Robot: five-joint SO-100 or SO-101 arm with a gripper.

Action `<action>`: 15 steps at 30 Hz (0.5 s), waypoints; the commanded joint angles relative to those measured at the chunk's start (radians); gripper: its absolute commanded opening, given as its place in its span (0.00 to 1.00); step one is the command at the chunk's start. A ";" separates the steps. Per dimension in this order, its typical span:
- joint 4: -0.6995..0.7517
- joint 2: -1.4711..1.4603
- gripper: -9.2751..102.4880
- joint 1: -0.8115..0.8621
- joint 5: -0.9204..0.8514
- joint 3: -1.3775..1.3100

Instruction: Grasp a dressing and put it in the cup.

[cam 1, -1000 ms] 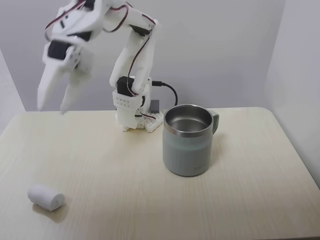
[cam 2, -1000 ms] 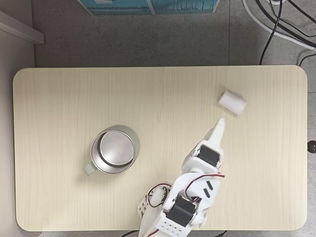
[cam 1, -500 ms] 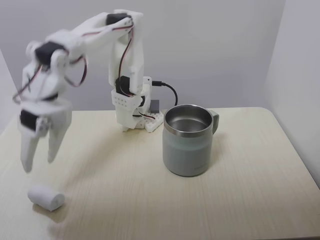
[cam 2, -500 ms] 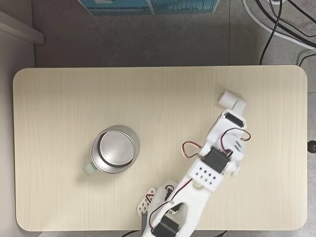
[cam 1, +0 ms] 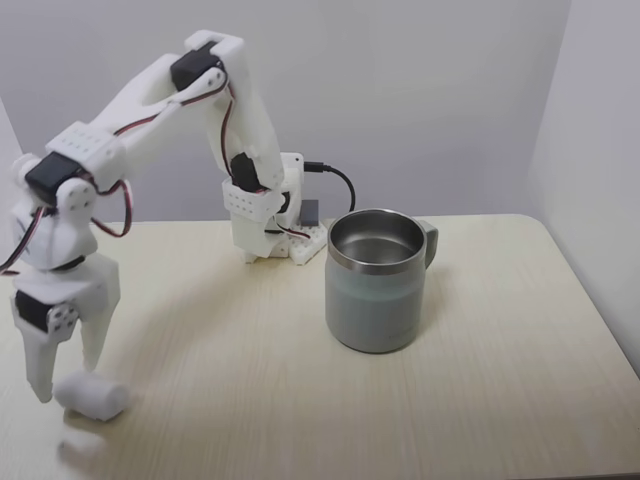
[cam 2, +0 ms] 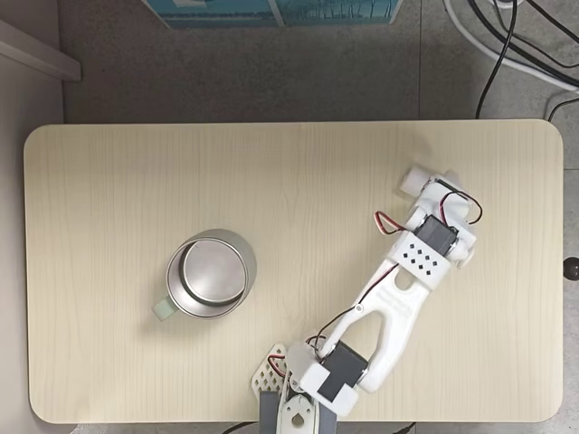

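Note:
The dressing (cam 1: pixel 95 398), a small white gauze roll, lies on its side near the front left corner of the table in a fixed view; from above it (cam 2: pixel 414 178) peeks out at the right, partly hidden under the arm. My gripper (cam 1: pixel 66 384) points straight down over it, open, one finger on each side of the roll's left end and close to the tabletop. In the view from above the gripper (cam 2: pixel 431 187) covers part of the roll. The grey-green cup (cam 1: pixel 377 295) with its steel rim stands upright mid-table, empty (cam 2: pixel 213 274), its handle at the side away from the roll.
The arm's base (cam 1: pixel 265 225) is fixed at the back edge of the light wooden table (cam 1: pixel 250 390), with a black cable behind it. Bare tabletop (cam 2: pixel 326 208) lies between roll and cup. Off the table lie a blue box (cam 2: pixel 271 9) and floor cables (cam 2: pixel 507 45).
The arm has swung out and down from high above the table. The open gripper has dropped until its fingers straddle the roll. Roll and cup have not moved.

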 commanded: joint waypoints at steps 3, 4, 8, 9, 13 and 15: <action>-0.009 0.035 0.26 -0.032 -0.025 0.063; -0.008 0.035 0.26 -0.035 -0.026 0.064; -0.011 0.038 0.26 -0.061 -0.038 0.064; -0.011 0.040 0.26 -0.069 -0.043 0.064; -0.009 0.051 0.25 -0.091 -0.064 0.066; -0.003 0.058 0.23 -0.095 -0.084 0.072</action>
